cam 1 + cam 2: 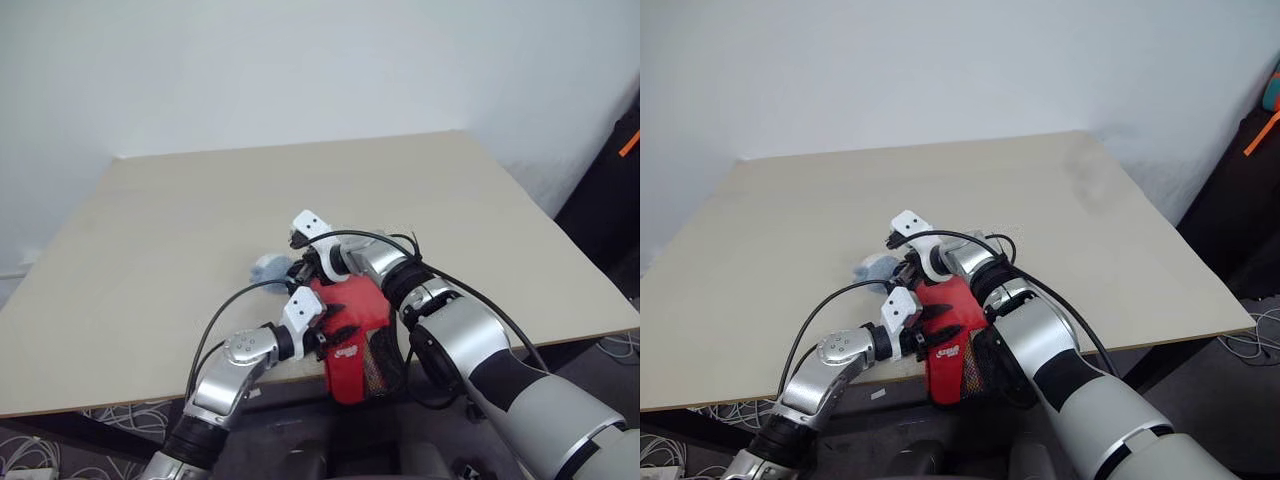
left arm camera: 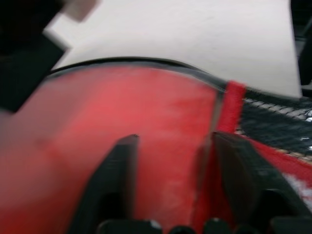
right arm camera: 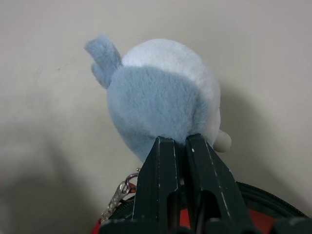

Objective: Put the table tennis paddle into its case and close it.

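Closest to me, the case [image 1: 357,345] hangs over the near edge of the table [image 1: 150,250]: its red and black-mesh front with the white logo faces up and its lower end droops past the rim. My left gripper [image 1: 328,328] reaches in from the left onto that red front. In the left wrist view its two black fingers [image 2: 117,185] stand apart with the red plastic lying between them, and I cannot tell whether they actually pinch it. I cannot make out the paddle itself.

Just beyond, my right gripper [image 1: 300,268] points left over the case's rounded top. Its fingers [image 3: 161,185] are pressed together, tips against the grey-blue plush toy [image 3: 158,105], a small metal clasp [image 3: 119,192] showing beside them. The plush rests on the tabletop just left of the case.
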